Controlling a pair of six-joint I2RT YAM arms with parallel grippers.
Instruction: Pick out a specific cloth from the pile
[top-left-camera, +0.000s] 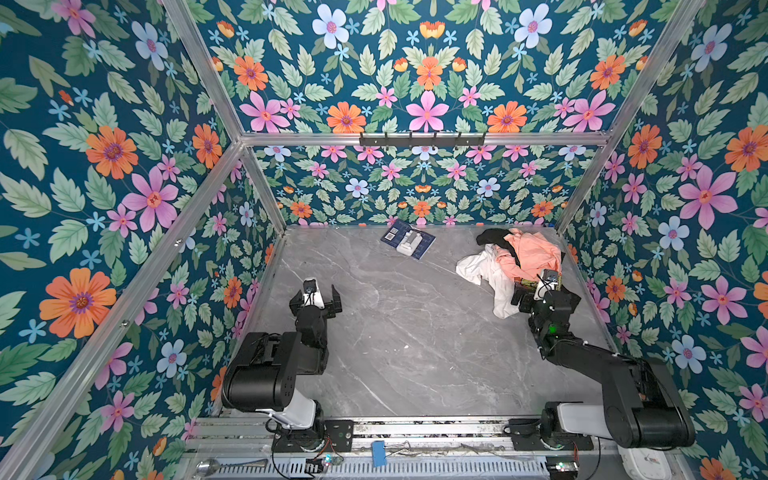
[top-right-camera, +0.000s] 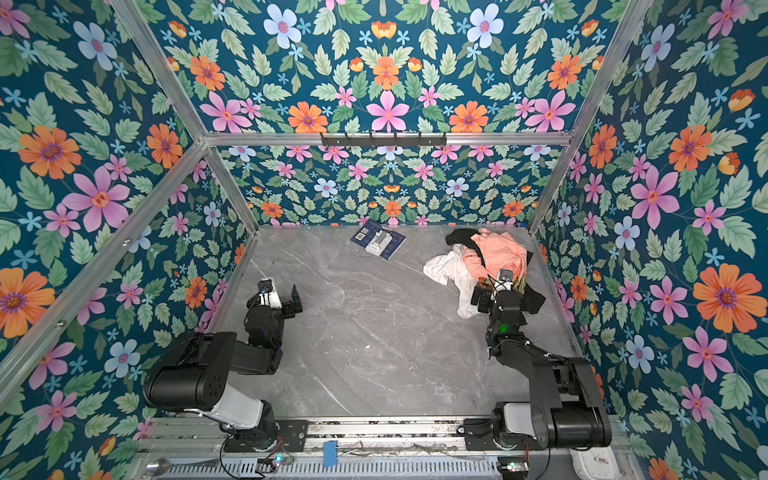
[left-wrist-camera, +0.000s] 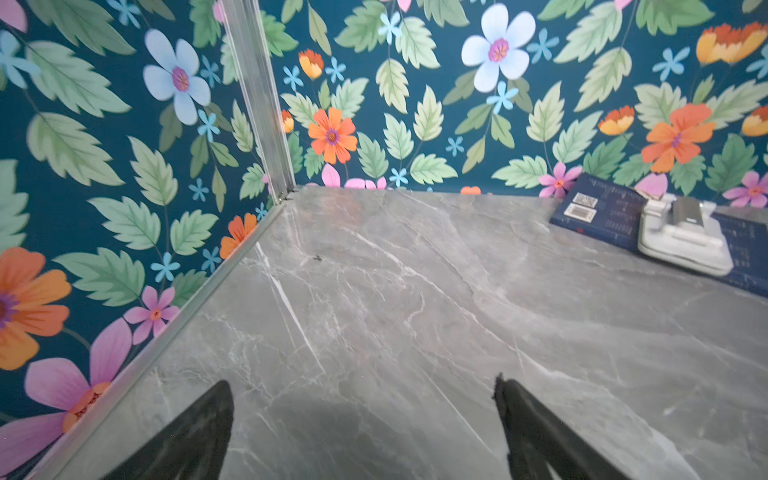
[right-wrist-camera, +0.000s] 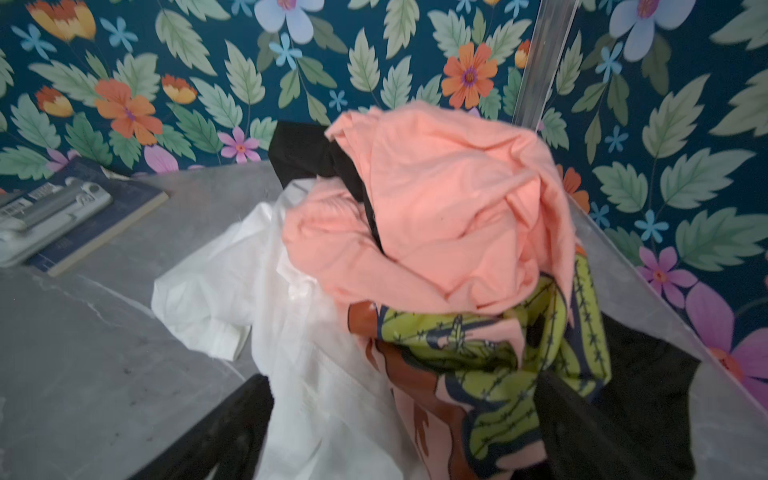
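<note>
White and wrinkled, the cloth (right-wrist-camera: 291, 324) spreads from the pile (top-left-camera: 528, 253) onto the grey marble table (top-left-camera: 415, 340). In the right wrist view it runs in between the fingers of the right gripper (right-wrist-camera: 401, 378). Those jaws stand spread wide, clasping nothing; whether a finger touches the fabric cannot be told. Beyond the jaws, the peach-pink garment (right-wrist-camera: 449, 208) is heaped on top. Only this view shows its green cactus print clearly, lying just ahead of the fingertips beside the white fabric. The black garment (right-wrist-camera: 303, 153) pokes out behind the peach one, with more black cloth past the outer finger.

In both top views the cloth (top-left-camera: 484, 270) shows more of its extent, with a tail trailing alongside the right gripper (top-left-camera: 524, 296) toward the arm.

Well apart from the pile, the left gripper (top-left-camera: 316, 291) hangs over bare table, its jaws released and empty. In the left wrist view, only marble lies between the fingers of the left gripper (left-wrist-camera: 361, 382), and no clothing appears there. Far ahead of it lies a dark blue book (left-wrist-camera: 602, 216) carrying a white device (left-wrist-camera: 681, 241).
</note>
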